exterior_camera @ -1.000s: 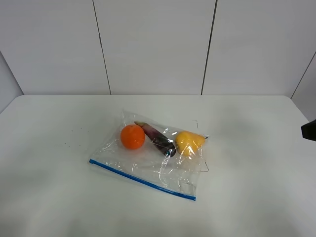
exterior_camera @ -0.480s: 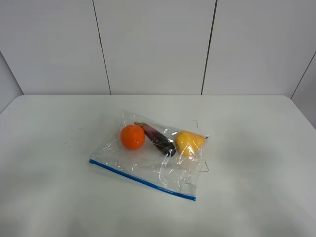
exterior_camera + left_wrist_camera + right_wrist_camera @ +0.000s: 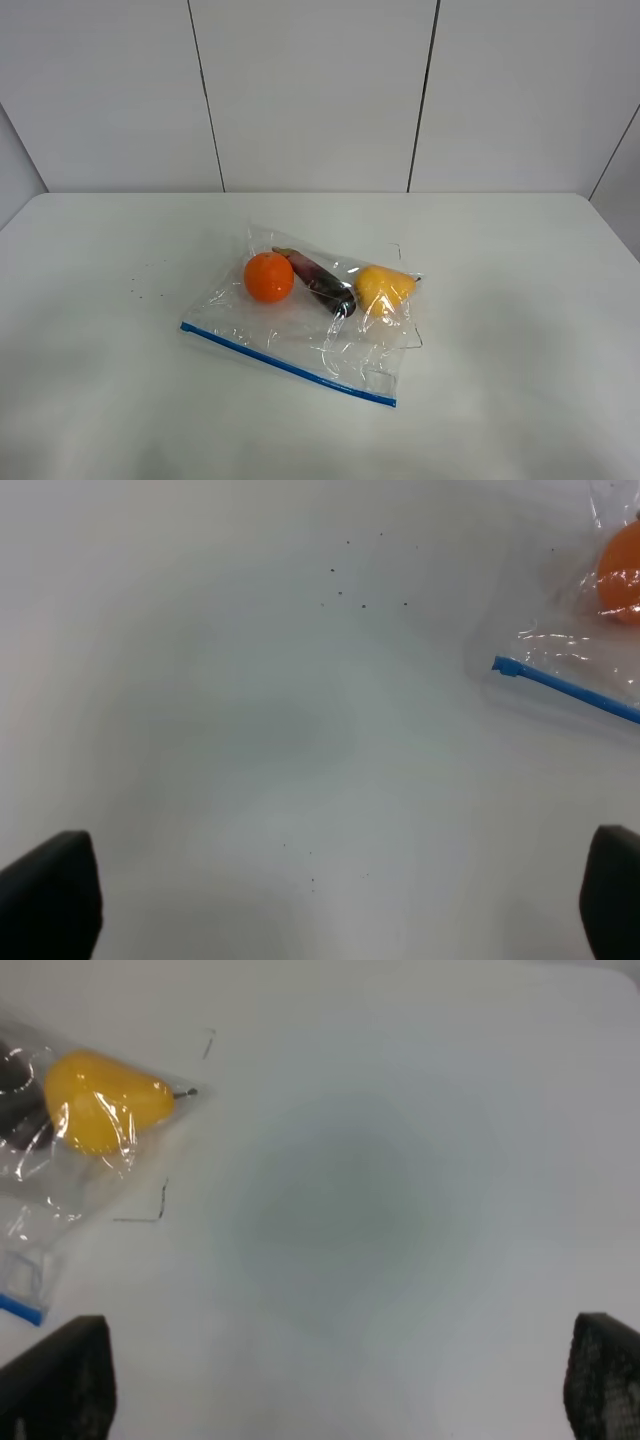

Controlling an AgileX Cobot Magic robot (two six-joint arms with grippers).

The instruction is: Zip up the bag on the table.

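The clear crinkly bag [image 3: 300,335] lies flat mid-table [image 3: 520,300], its blue zip strip [image 3: 290,365] along the near edge. An orange fruit [image 3: 269,277], a purple one [image 3: 322,282] and a yellow one [image 3: 383,288] show through it. Neither gripper shows in the exterior view. My left gripper [image 3: 328,895] is open above bare table, apart from the strip's end [image 3: 510,666] and the orange fruit [image 3: 622,568]. My right gripper [image 3: 330,1380] is open above bare table, apart from the yellow fruit [image 3: 100,1110] and the bag's corner [image 3: 20,1300].
A few dark specks [image 3: 145,280] mark the table left of the bag; they also show in the left wrist view [image 3: 360,590]. A grey panelled wall [image 3: 310,90] stands behind the table's far edge.
A dark part of the right arm at the exterior view's right edge one second ago has gone out of view. The bag has not moved.
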